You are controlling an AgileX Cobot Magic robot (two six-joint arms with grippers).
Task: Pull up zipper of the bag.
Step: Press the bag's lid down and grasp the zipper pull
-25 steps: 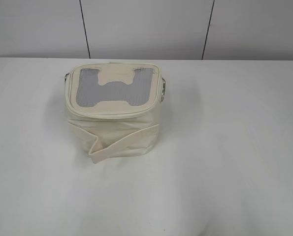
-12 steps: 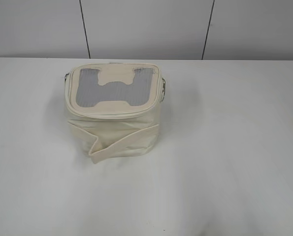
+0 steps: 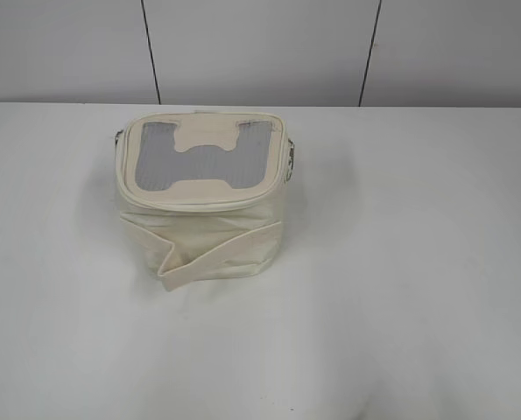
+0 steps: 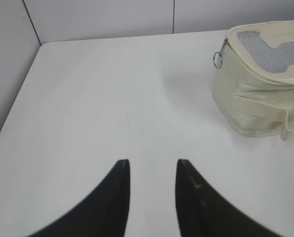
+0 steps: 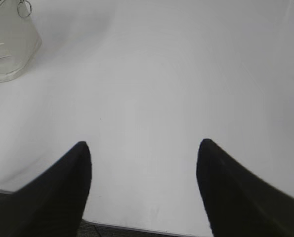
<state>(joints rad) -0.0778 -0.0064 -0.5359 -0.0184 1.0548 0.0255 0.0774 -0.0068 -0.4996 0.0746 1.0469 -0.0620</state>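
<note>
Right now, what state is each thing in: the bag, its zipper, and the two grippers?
bag: upright on the white table, lid down, strap wrapped round its body, untouched.
zipper: ring pull hanging at the bag's corner; how far it is zipped cannot be told.
left gripper: open, empty, off the bag.
right gripper: open wide, empty, off the bag.

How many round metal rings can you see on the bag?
2. One ring hangs at the bag's left top corner in the left wrist view; another ring hangs on the side facing the right wrist camera. More could be hidden behind.
</note>
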